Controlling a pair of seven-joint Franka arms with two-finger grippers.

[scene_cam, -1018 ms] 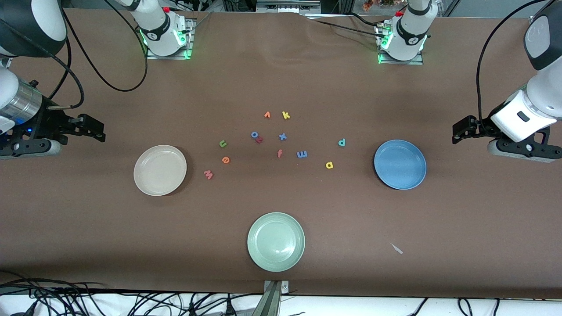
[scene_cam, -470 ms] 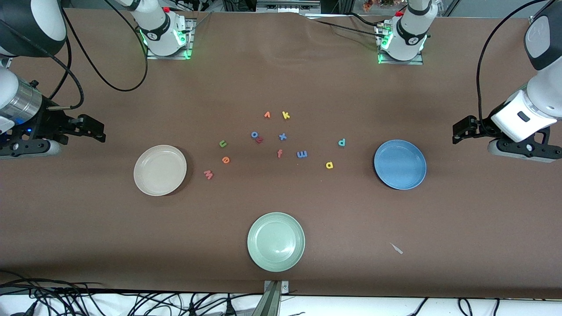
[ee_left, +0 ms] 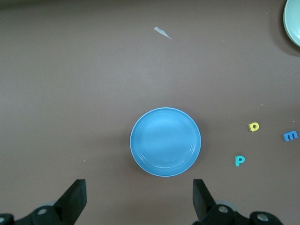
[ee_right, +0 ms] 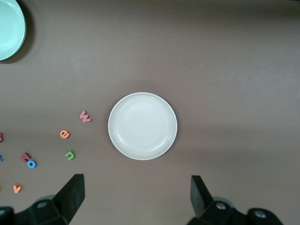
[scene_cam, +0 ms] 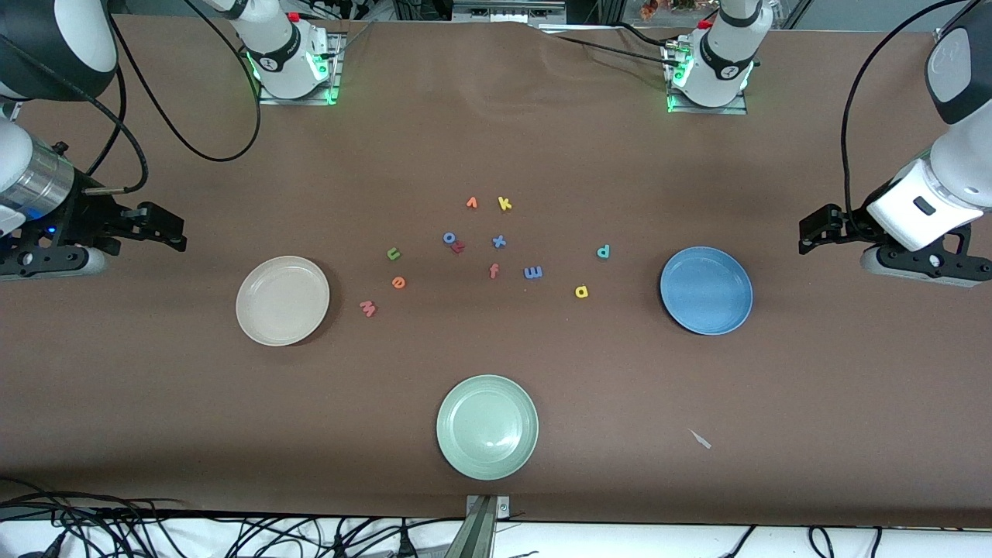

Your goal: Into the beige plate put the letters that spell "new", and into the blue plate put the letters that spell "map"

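Three plates sit on the brown table [scene_cam: 496, 139]: the beige plate [scene_cam: 283, 300] toward the right arm's end, the blue plate [scene_cam: 706, 290] toward the left arm's end, and a pale green plate [scene_cam: 487, 426] nearest the front camera. All three hold nothing. Between the beige and blue plates lie the loose foam letters. Green n [scene_cam: 394, 253], orange e [scene_cam: 398, 282] and pinkish-red w [scene_cam: 367, 308] are grouped near the beige plate; blue m [scene_cam: 533, 272], yellow a [scene_cam: 581, 291] and teal p [scene_cam: 603, 251] lie nearer the blue plate. Orange v [scene_cam: 471, 203], yellow k [scene_cam: 504, 204], blue o [scene_cam: 449, 238], blue x [scene_cam: 499, 241] and red f [scene_cam: 494, 270] sit among them. Right gripper [ee_right: 136, 197] hangs above the table just beside the beige plate, jaws spread wide, holding nothing. Left gripper [ee_left: 139, 199] hangs likewise beside the blue plate, jaws spread, holding nothing.
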